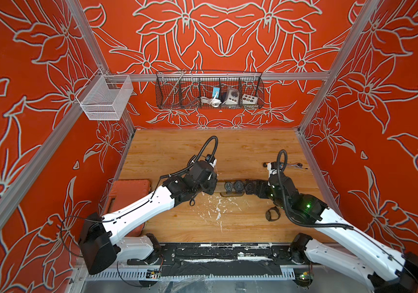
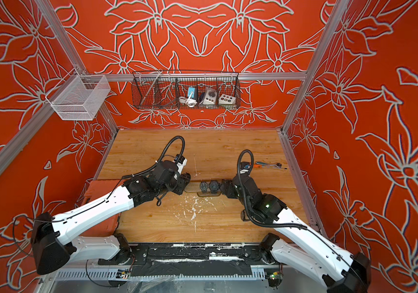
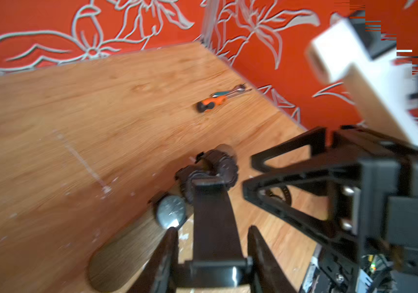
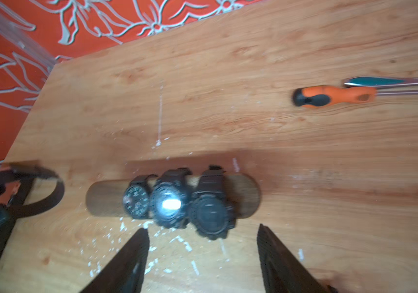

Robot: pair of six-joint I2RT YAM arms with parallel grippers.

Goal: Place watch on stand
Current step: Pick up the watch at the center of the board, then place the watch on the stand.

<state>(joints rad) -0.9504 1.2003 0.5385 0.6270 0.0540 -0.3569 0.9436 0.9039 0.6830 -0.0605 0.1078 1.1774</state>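
The stand (image 4: 106, 200) is a dark wooden bar lying in the middle of the table, and three dark watches (image 4: 167, 205) sit side by side on it. In both top views it runs between the two grippers (image 1: 222, 189). My left gripper (image 3: 211, 230) is at the bar's left end, shut on the buckle end of a watch (image 3: 215, 223) with a dark-brown strap. That strap's loop (image 4: 50, 195) curls out from the left gripper. My right gripper (image 4: 201, 232) is at the bar's right end, open with nothing between its fingers.
One more dark watch (image 1: 271, 214) lies on the table under the right arm. An orange tool case (image 1: 126, 187) lies at the left edge. An orange-handled screwdriver (image 4: 329, 97) and a wrench (image 4: 393, 81) lie at the far right. Wire baskets (image 1: 209, 91) hang on the back wall.
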